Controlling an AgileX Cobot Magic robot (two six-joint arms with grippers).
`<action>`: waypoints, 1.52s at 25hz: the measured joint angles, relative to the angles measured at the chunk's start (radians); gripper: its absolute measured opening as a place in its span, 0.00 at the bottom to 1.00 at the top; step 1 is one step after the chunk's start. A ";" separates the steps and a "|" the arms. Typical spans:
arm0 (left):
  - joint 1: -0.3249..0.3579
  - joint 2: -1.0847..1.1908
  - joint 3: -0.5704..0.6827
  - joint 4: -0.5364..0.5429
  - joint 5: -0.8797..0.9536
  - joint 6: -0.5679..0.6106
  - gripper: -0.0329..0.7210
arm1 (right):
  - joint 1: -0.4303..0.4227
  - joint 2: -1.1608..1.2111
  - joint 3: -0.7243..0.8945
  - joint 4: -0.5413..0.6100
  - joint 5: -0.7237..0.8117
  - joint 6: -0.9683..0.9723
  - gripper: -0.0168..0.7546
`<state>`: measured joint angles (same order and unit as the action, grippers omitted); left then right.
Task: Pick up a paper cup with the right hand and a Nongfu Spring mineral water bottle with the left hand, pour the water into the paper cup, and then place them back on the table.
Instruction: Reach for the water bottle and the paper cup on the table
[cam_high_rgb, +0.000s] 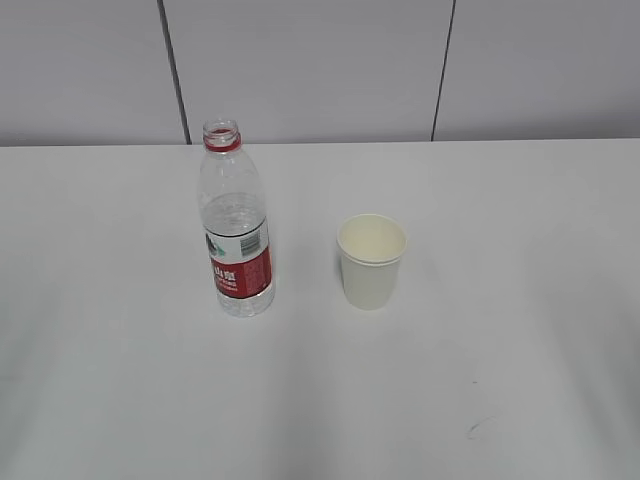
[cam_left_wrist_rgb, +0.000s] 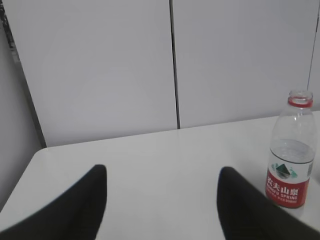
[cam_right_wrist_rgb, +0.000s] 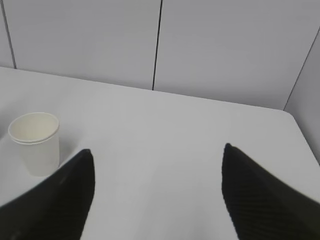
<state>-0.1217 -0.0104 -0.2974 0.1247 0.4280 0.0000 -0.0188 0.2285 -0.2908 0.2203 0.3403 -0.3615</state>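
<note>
1. White and bare apart from a few faint scuffs, the table (cam_high_rgb: 520, 330) carries both task objects, standing upright and apart from each other near its middle.
2. The Nongfu Spring mineral water bottle (cam_high_rgb: 237, 225) stands on the left, uncapped, with its red neck ring and red-and-white label showing; the water (cam_high_rgb: 233, 215) reaches roughly to the top of the label.
3. The paper cup (cam_high_rgb: 372, 260) stands to the right of the bottle, about level with it, mouth up; whether it holds any water cannot be told from the pictures.
4. The left gripper (cam_left_wrist_rgb: 162, 200) is open, its two dark fingers spread wide with only table between them. In the left wrist view the bottle sits off to the right, beyond the right finger, not between the fingers.
5. The right gripper (cam_right_wrist_rgb: 157, 192) is also open and empty. In the right wrist view the cup stands on the left, just beyond the left finger.
6. Neither arm appears in the exterior view, so both seem well back from the objects.
7. Judged from this, nothing is lifted at present: grasping cup and bottle, pouring, and setting both down all appear to remain.
</note>
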 joint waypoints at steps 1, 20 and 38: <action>0.000 0.012 0.000 0.001 -0.005 0.000 0.62 | 0.000 0.016 0.003 0.000 -0.019 0.000 0.79; 0.000 0.564 0.000 0.012 -0.412 0.000 0.62 | 0.071 0.340 0.026 0.007 -0.307 -0.002 0.79; 0.000 1.093 0.000 0.011 -0.956 0.000 0.62 | 0.071 0.699 0.019 0.000 -0.618 0.024 0.79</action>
<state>-0.1217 1.0829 -0.2974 0.1353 -0.5284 0.0000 0.0523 0.9271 -0.2714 0.2208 -0.2782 -0.3373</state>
